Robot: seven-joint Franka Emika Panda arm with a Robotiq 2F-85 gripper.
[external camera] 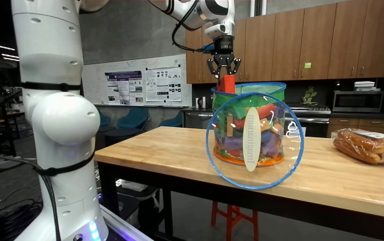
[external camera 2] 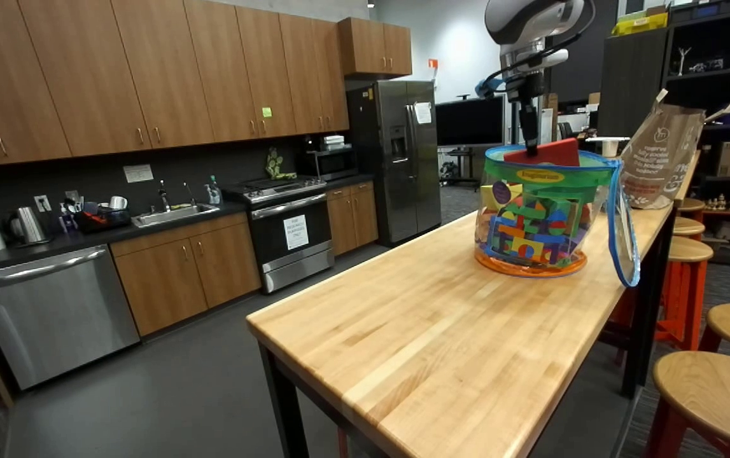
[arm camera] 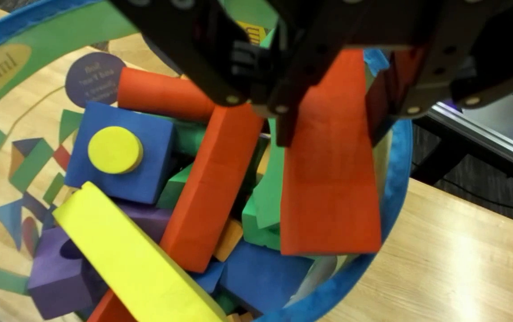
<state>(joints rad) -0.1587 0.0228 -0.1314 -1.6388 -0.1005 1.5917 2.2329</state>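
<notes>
My gripper [external camera: 226, 72] points down over the rim of a round clear bag [external camera: 262, 89] with a green upper band, blue rim and orange base. It is shut on a red block [arm camera: 332, 201], one finger on each side. The block also shows in both exterior views [external camera: 228, 83] [external camera 2: 555, 153], slightly tilted at the bag's mouth, its lower part behind the rim. In the wrist view, the block lies beside the blue rim [arm camera: 397, 179]. Below are a long red block [arm camera: 216, 192], a yellow block [arm camera: 144, 264], a blue block [arm camera: 75, 156] and a purple block [arm camera: 55, 277].
The bag stands on a wooden table [external camera: 151, 147]. Its clear round lid [external camera: 252, 160] hangs open at the side toward the table edge. A bread packet [external camera: 369, 145] and a brown paper bag [external camera 2: 664, 152] are on the table. Stools [external camera 2: 715, 388] stand beside it.
</notes>
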